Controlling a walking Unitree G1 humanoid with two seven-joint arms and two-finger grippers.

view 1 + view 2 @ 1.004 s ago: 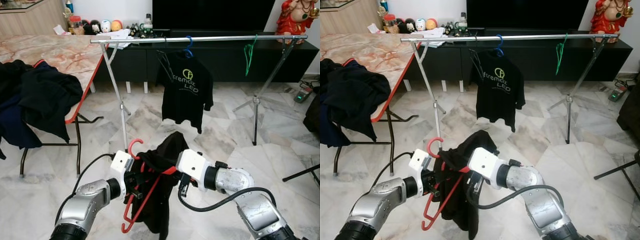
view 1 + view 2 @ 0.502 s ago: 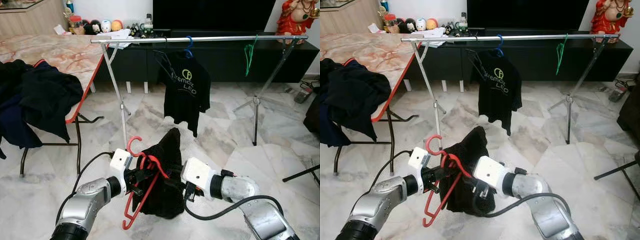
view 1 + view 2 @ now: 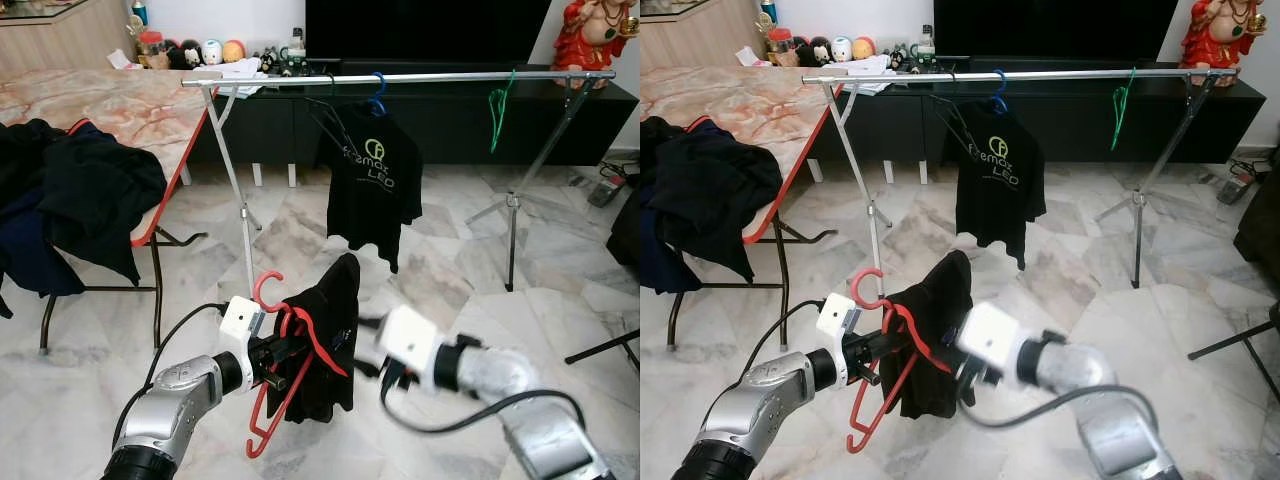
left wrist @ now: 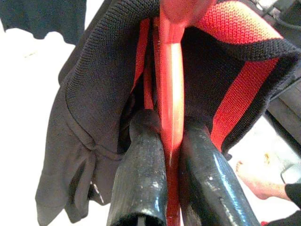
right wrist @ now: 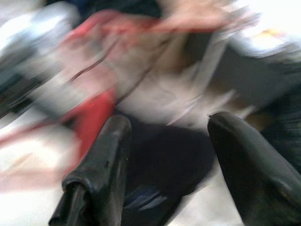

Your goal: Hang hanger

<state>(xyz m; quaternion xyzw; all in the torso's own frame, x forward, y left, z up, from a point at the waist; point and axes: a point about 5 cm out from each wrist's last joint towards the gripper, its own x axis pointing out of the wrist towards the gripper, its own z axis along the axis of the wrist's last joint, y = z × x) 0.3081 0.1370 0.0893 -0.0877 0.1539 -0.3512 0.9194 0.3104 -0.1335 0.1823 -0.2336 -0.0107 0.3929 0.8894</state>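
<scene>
A red hanger [image 3: 266,402] with a black, red-trimmed garment [image 3: 325,340] draped over it hangs low before me. My left gripper [image 4: 170,122] is shut on the hanger's red bar, one finger [image 4: 141,174] on each side of it. My right gripper [image 5: 171,121] is open and motion-blurred just to the right of the garment [image 3: 930,330], holding nothing. Beyond stands the silver clothes rail [image 3: 400,77], well above and ahead of the hanger.
On the rail hang a black printed T-shirt [image 3: 375,180] on a blue hanger and a bare green hanger [image 3: 497,105]. The rack's legs [image 3: 245,215] splay onto the marble floor. A table [image 3: 130,110] with dark clothes [image 3: 80,200] stands left.
My right gripper has let go of the black garment and drawn off to the right. The garment still hangs bunched and lopsided on the hanger in my left gripper.
</scene>
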